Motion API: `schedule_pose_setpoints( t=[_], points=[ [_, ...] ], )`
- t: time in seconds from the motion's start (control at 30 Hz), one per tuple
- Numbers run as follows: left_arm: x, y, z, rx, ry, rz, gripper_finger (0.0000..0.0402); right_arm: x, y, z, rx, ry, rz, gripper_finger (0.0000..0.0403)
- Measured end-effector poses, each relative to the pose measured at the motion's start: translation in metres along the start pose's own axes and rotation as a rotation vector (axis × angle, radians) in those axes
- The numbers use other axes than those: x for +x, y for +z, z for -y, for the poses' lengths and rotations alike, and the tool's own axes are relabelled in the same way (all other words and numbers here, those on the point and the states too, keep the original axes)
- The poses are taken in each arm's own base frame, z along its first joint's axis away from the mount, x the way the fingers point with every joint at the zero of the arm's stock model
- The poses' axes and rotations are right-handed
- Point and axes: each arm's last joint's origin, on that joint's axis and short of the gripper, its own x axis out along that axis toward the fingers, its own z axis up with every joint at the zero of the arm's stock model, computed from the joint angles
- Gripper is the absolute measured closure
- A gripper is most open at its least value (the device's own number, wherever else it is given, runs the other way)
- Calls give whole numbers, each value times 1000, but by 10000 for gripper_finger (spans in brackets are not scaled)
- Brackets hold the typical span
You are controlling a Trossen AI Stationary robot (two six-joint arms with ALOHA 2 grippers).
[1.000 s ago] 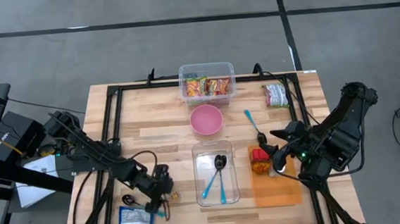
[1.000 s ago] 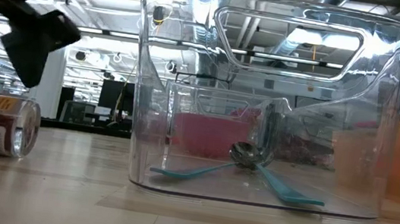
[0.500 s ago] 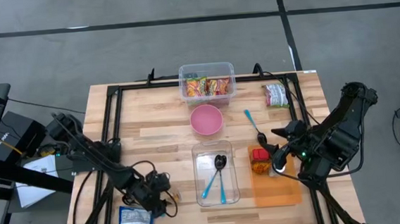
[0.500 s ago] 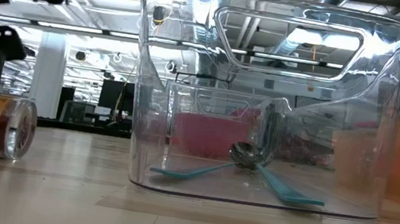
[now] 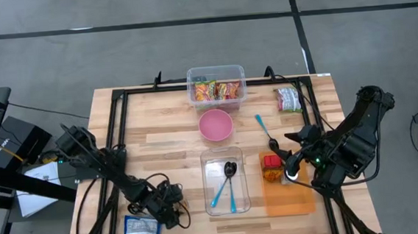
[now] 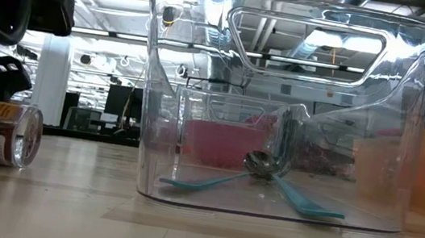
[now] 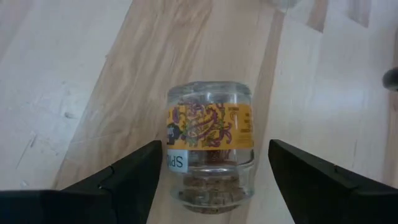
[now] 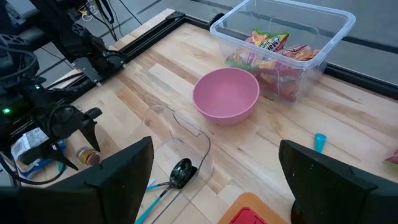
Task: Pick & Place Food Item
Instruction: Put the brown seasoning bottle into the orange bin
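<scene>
The spice jar (image 7: 209, 144) lies on its side on the wooden tabletop (image 5: 159, 142), near the front-left corner, just left of the clear bin (image 5: 225, 181); it is a small glass cylinder with a yellow printed label and brownish contents, and lying flat like this it would likely roll if nudged across its axis; the left end effector (image 5: 172, 206) is low over it with both fingers spread wide, one on each side of the jar's round body and not touching it, which reads as lining up a pinch across the glass; the jar is not held.

A flat blue-and-white foil packet (image 5: 141, 232) lies just beside it toward the front edge; the clear bin is rigid, glossy plastic with teal-handled utensils (image 5: 224, 192) and a dark spoon lying inside.

Farther off, a smooth pink bowl (image 5: 215, 125) sits mid-table, and behind it a clear tub (image 5: 216, 85) holds crinkly snack bags; an orange board (image 5: 286, 193) lies on the right; the right end effector (image 5: 289, 168) waits above it, fingers wide and empty.
</scene>
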Motion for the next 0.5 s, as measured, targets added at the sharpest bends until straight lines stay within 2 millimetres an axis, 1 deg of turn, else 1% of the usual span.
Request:
schedule_pose_setpoints(
  t=[0.07, 0.13, 0.3, 0.33, 0.5],
  points=[
    [0, 0, 0, 1, 6, 4, 119, 0, 0, 0, 0, 0, 0, 65],
    [1, 0, -1, 5, 12, 1, 137, 0, 0, 0, 0, 0, 0, 65],
    [2, 2, -2, -7, 15, -1, 215, 0, 0, 1, -6, -3, 0, 65],
    [2, 3, -3, -17, 13, -2, 222, 0, 0, 1, -6, -3, 1, 65],
    [0, 18, -5, -145, -64, -14, 222, 0, 0, 1, -8, -3, 1, 65]
  ],
)
